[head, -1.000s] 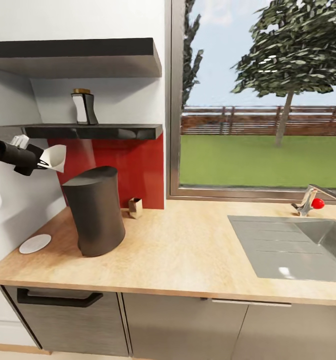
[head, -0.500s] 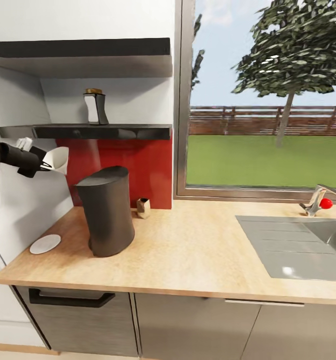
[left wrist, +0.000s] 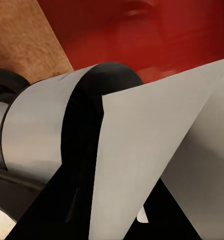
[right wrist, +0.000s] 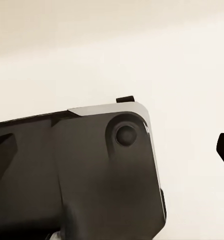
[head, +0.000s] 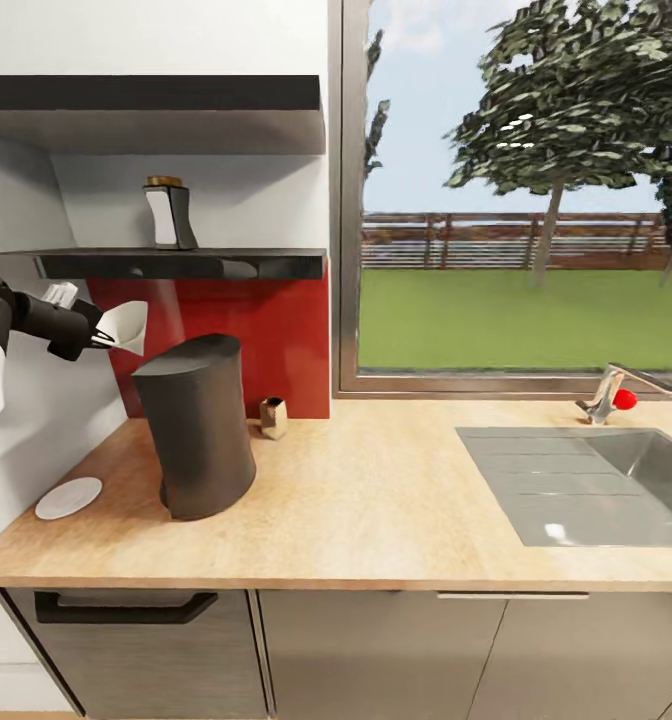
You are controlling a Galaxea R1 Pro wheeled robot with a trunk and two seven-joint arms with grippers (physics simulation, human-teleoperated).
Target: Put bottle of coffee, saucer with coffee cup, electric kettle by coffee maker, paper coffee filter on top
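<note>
A tall dark coffee maker (head: pixel 194 430) stands on the wooden countertop (head: pixel 376 500) at the left. My left gripper (head: pixel 104 338) is shut on a white paper coffee filter (head: pixel 128 326), held in the air just left of and slightly above the coffee maker's top. In the left wrist view the filter (left wrist: pixel 157 160) is close up, with the coffee maker's top (left wrist: pixel 47 135) behind it. The bottle of coffee (head: pixel 167 213) stands on the dark shelf (head: pixel 186 264). A white saucer (head: pixel 68 497) lies flat on the counter left of the coffee maker.
A small brown box-like object (head: pixel 272 417) sits against the red backsplash (head: pixel 276 330). A steel sink (head: pixel 576 485) and faucet (head: pixel 608 393) take up the counter's right side. A window runs behind. The right wrist view holds a dark robot housing (right wrist: pixel 77 170) against a pale surface.
The head view swung left, then back right. My left gripper carried the filter a little nearer to the coffee maker's top. Nothing on the counter or shelf moved.
</note>
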